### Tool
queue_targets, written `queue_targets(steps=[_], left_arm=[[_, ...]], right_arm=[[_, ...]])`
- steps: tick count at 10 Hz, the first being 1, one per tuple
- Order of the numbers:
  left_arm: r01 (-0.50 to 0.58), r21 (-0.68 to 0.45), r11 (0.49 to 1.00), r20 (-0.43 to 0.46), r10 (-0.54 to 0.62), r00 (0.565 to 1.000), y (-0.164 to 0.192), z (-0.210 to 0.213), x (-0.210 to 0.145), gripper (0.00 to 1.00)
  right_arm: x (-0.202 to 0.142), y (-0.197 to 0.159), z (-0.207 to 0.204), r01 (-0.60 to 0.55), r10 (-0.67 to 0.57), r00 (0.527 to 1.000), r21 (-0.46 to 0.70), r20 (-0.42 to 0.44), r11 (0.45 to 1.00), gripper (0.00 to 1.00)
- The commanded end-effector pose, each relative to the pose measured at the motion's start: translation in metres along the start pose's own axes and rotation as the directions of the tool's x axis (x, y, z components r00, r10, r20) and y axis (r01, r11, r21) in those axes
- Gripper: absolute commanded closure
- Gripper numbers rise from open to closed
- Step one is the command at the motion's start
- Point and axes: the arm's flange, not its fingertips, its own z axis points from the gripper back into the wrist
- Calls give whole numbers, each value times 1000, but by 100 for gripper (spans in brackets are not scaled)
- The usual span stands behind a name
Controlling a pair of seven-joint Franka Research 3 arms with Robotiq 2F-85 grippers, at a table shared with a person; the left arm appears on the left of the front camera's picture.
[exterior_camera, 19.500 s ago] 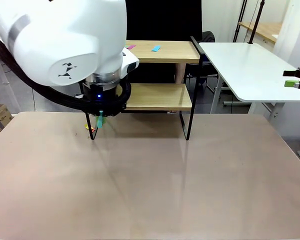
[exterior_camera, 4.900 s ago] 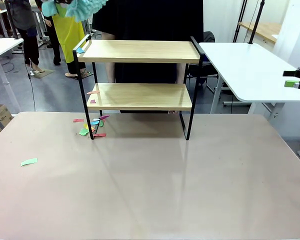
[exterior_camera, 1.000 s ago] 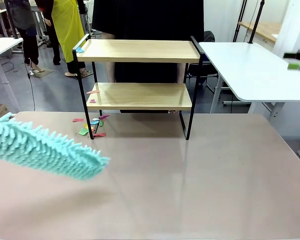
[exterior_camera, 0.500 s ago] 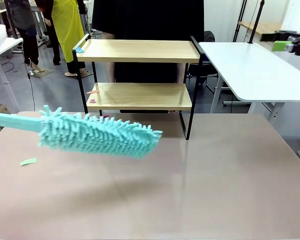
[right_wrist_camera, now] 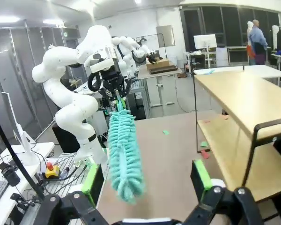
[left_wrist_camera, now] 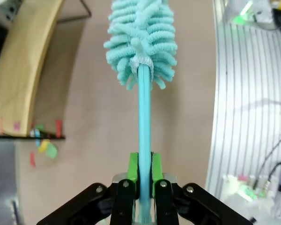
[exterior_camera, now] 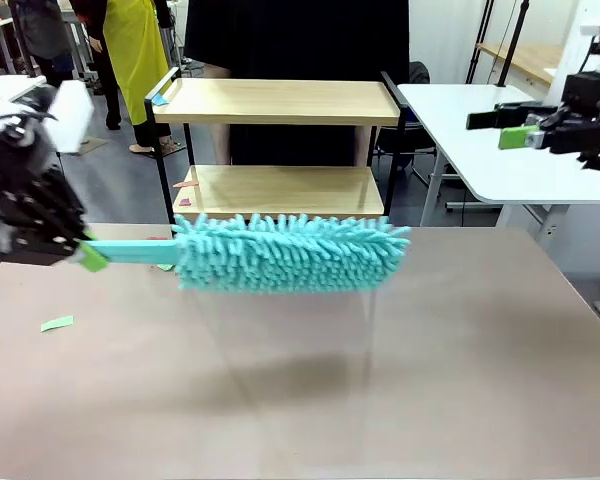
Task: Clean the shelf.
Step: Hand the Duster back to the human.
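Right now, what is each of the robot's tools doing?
Left tool: closed on the handle of the teal duster.
Right tool: open, holding nothing.

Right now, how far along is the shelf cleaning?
Mostly done: the shelf's boards look clear except for scraps at their left ends, a blue one on top and small pink ones on the lower board. In hand: the left gripper is shut on the teal duster's handle, held level before the shelf. The right gripper is open. Left: those scraps, plus paper bits on the table.
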Motion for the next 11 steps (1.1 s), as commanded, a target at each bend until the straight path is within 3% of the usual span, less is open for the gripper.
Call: queue_targets(steps=[1,2,3,4,7,11], left_arm=[[101,-21,995,113,-98,989,9,-25,-7,87],[125,-15,992,148,-122,982,18,-31,-5,87],[129,-28,991,160,-123,979,23,-31,-8,87],[80,-5,997,74,-80,994,14,-20,9,87],[80,-5,997,74,-80,994,14,-20,9,87],[107,47,993,86,-111,990,26,-32,-3,87]], right_arm=[[-2,3,-10,49,-50,999,-45,-13,998,0],[-8,3,-7,78,-78,997,-3,-15,997,0],[-6,1,-5,12,-12,1000,-9,-8,1000,0],[-6,1,-5,12,-12,1000,-9,-8,1000,0],[-10,1,-5,27,-27,1000,-9,-8,1000,0],[-36,37,-38,-109,107,994,-87,-18,990,0]])
